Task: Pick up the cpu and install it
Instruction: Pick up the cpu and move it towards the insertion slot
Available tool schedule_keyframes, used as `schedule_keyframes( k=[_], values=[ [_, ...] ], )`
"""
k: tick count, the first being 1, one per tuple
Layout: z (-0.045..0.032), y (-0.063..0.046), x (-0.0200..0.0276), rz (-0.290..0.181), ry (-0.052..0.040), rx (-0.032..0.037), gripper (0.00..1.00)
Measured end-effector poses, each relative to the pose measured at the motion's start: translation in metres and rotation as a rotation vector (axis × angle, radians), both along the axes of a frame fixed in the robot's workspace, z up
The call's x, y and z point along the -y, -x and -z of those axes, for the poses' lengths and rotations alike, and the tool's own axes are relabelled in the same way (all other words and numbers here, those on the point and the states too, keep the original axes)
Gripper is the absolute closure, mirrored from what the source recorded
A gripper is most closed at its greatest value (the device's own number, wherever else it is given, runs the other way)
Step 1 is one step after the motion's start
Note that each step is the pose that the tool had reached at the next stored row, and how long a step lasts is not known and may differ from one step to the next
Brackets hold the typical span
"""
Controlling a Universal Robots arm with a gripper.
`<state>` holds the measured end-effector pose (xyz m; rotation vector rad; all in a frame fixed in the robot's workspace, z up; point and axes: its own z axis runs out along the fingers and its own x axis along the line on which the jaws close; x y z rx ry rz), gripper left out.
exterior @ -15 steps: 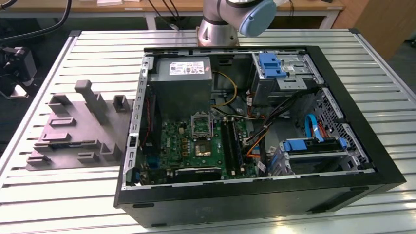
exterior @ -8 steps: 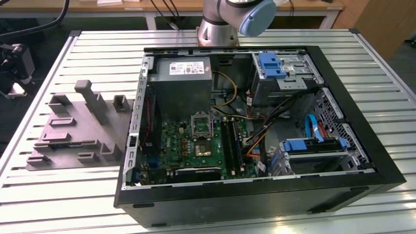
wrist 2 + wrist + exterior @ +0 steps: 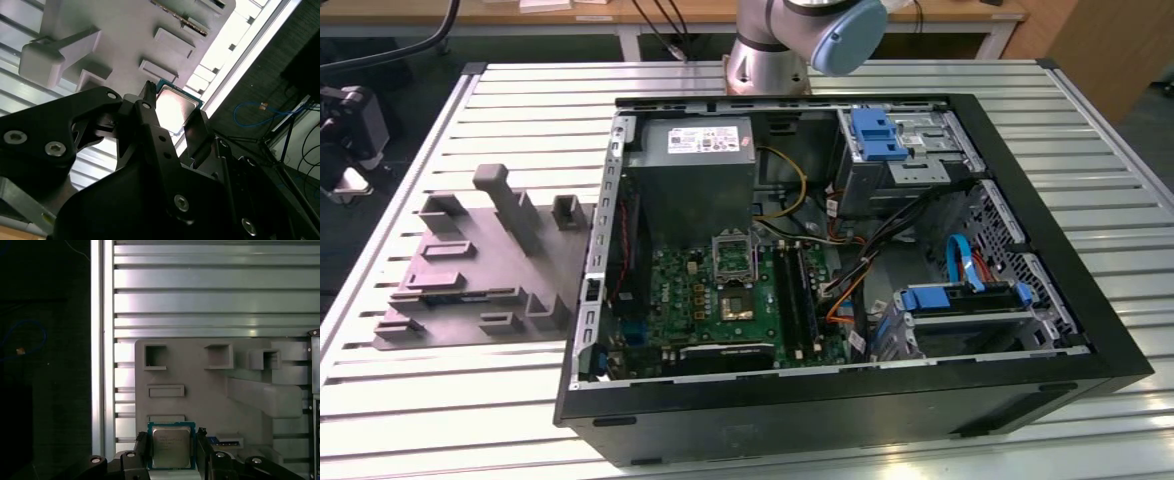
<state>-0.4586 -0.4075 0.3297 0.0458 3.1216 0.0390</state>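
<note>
The cpu (image 3: 171, 447) is a small square chip with a silvery top and a green rim. It sits between my gripper's (image 3: 172, 435) two black fingers, which press against its opposite sides. In the second wrist view the cpu (image 3: 172, 110) sits in the gripper (image 3: 175, 102) just above the edge of the grey plastic tray (image 3: 125, 40). The tray (image 3: 200, 390) lies behind the chip, which seems raised off it. On the exterior view's right stands the open computer case (image 3: 854, 400) with the green motherboard and its metal-framed socket (image 3: 736, 303).
The grey tray (image 3: 454, 290), with raised blocks and recesses, lies on the slatted metal table (image 3: 400, 400) on the exterior view's left, beside the case. The arm's base (image 3: 774, 45) stands behind the case. Inside it are the power supply box (image 3: 700, 170), cables and drive cages.
</note>
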Motion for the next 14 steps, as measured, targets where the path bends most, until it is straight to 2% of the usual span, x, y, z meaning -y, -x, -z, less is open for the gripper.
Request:
schedule_keyframes(
  k=[14],
  values=[
    [-0.0065, 0.0000, 0.0000, 0.000, 0.0000, 0.0000, 0.53]
  ],
)
